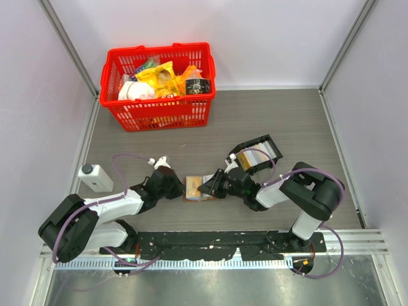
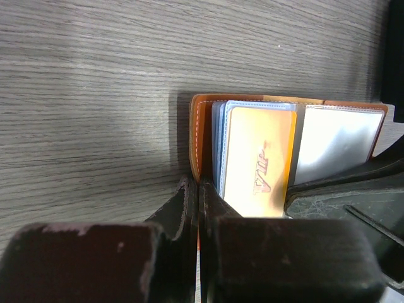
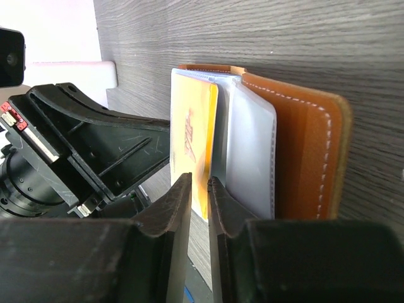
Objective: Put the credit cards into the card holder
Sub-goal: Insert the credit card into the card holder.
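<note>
Legible text: one item only. Yellow-orange card [image 2: 260, 161] in the card holder [image 2: 203, 136] bears "VIP" in red slanted capitals, running lengthwise along the card face in left wrist view. Right wrist view shows the same card [image 3: 192, 136] at a steep angle w/ the same red lettering, foreshortened, not readable there. Top view: snack packs in the red basket [image 1: 159, 109] and a dark jar [image 1: 197, 85] w/ a pale label carry print, too small to read. Clear sleeves beside the card show no writing.
</note>
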Tool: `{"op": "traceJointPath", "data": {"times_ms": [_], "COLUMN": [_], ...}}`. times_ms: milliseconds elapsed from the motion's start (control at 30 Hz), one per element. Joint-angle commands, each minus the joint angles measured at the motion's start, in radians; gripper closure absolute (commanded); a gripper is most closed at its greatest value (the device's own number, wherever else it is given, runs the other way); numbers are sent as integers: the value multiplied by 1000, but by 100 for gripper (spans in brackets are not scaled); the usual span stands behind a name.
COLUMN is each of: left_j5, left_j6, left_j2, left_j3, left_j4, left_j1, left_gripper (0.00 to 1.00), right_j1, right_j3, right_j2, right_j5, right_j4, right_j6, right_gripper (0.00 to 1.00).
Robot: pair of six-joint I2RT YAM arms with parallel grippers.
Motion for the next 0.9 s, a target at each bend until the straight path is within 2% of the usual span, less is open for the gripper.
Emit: {"op": "traceJointPath", "data": {"times_ms": [0, 133, 267, 367, 567, 867], "left_j5": [28, 29, 31, 28, 12, 5], "left_j6": [10, 11, 13, 13, 10, 13], "left_j2": [40, 41, 38, 29, -6, -17], "left_j3": [-37, -38, -37, -37, -42, -45], "left_j4": [-128, -128, -128, -128, -159, -168], "left_j1": [-11, -11, -12, -11, -11, -12], "left_gripper": [100, 100, 100, 100, 100, 100], "right_j1": [16, 18, 16, 16, 18, 16], "right_j3": [12, 24, 38, 46, 61, 55], "right_j2": [-1, -27, -45, -77, -177, -151], "right_j5": [-8, 3, 16, 46, 138, 103], "right_j4": [143, 77, 11, -52, -292, -328], "right_j6": [24, -14, -34, -68, -146, -137], "right_gripper": [80, 94, 99, 99, 99, 98]}}
